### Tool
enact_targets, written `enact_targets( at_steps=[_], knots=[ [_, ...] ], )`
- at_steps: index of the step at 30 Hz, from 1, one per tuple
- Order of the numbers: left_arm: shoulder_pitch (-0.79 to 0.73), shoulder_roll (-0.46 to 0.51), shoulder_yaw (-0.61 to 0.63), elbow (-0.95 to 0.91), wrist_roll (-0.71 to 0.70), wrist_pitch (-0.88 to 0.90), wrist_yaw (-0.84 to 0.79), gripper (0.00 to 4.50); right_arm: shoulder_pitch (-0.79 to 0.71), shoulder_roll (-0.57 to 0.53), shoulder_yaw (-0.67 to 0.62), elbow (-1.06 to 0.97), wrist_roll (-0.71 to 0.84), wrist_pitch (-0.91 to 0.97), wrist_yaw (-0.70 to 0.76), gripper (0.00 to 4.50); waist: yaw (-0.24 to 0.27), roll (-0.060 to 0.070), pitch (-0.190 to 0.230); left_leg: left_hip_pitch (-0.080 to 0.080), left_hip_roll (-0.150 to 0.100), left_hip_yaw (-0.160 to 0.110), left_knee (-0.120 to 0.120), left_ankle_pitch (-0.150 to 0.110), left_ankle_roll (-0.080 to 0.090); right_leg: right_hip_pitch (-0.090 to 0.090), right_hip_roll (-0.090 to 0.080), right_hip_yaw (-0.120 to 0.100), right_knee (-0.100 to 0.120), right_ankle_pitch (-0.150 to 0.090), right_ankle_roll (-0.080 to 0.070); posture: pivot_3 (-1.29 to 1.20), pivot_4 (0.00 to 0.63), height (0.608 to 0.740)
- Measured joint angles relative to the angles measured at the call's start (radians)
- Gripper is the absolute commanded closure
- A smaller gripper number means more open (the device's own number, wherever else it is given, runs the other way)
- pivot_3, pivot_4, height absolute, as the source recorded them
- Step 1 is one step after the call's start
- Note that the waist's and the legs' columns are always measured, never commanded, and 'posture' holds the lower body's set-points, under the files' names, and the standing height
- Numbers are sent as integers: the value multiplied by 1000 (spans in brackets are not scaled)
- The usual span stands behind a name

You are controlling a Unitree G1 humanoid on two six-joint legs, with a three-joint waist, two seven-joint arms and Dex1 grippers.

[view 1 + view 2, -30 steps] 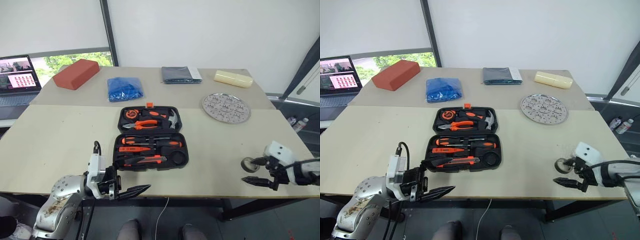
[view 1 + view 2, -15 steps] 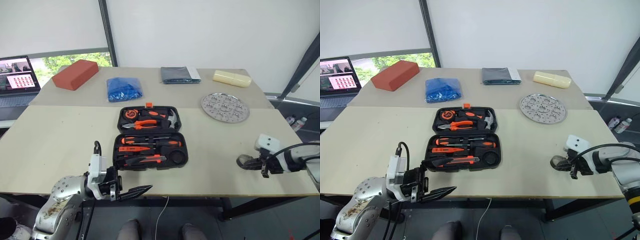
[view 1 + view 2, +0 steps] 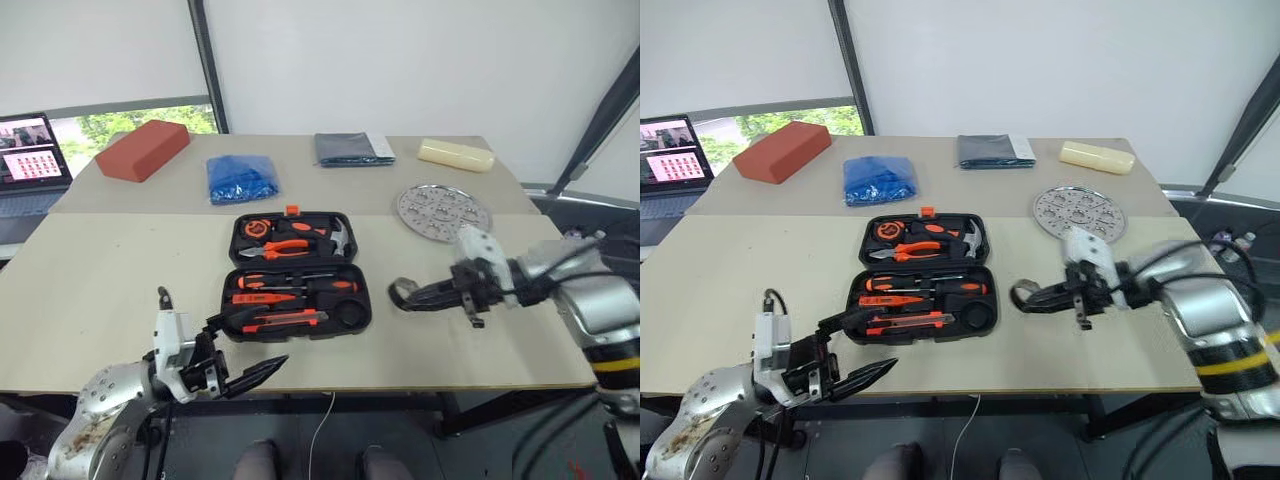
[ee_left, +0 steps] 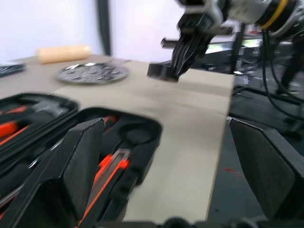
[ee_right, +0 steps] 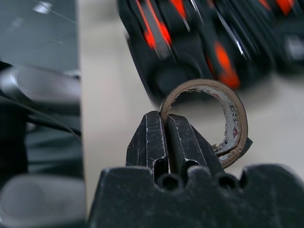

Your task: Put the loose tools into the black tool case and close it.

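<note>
From the left eye view, the black tool case (image 3: 297,274) lies open near the middle of the table (image 3: 90,290), its lid half holding pliers, a hammer and a tape measure, its near half holding the screwdrivers (image 3: 300,284) and the utility knife (image 3: 288,320), with a round slot at its right end that looks empty. The right gripper (image 3: 415,296) hangs over the table just right of the case, its fingers pinched on the tape roll (image 3: 401,294), which is lifted clear of the surface. The left gripper (image 3: 246,372) sits at the near table edge with its fingers spread and nothing between them. In the right eye view the same layout reads, with the perforated metal plate (image 3: 1079,211) behind the right arm and well apart from the case. In the left wrist view the open fingers frame the case's near half, and the other arm's gripper holds the roll above the table beyond it. In the right wrist view the two fingers are clamped on one side of the ring's wall, one inside and one outside, with the case blurred beyond. The roll looks light and fairly stiff, a thin hoop that could swing or slip in such a narrow pinch; gripping the wall as now suits dropping it flat into the round slot.
</note>
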Motion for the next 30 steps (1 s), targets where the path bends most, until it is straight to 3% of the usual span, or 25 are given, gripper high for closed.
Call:
enact_targets(
  at_steps=[4, 8, 13, 23, 30],
  knots=[
    [50, -9, 12, -1, 19, -15, 7, 0, -86, 123, 148, -13, -33, 97, -63, 4488, 9, -1, 1, -1, 0, 0, -1, -2, -4, -6, 0, -1, 1, 4, -8, 0, 150, 740],
    [49, -12, 12, -1, 30, -28, 13, 0, -137, 161, 222, 41, -93, 108, -91, 4488, 21, -1, 1, -4, 0, 1, 1, -3, -6, -8, -1, -1, 0, 5, -9, 0, 150, 740],
    [41, -15, 11, -1, 49, -35, 26, 0, -160, 157, 314, 126, -195, 72, -107, 4488, 21, -1, 1, -7, 0, 1, 1, -1, -3, -13, 0, -1, 3, 6, -9, 0, 150, 740],
    [37, -12, 19, 3, 56, -52, 30, 0, -174, 136, 336, 184, -262, 19, -56, 4488, 19, -2, 1, -11, 0, 1, 2, 1, 1, -16, 1, 1, 4, 8, -7, 0, 150, 740],
    [24, -3, 42, 11, 55, -52, 30, 0, -198, 141, 337, 218, -295, 1, -43, 2261, 21, -2, 1, -11, 0, 1, 2, 1, 1, -16, 1, 1, 4, 7, -8, 0, 150, 740]
  ],
)
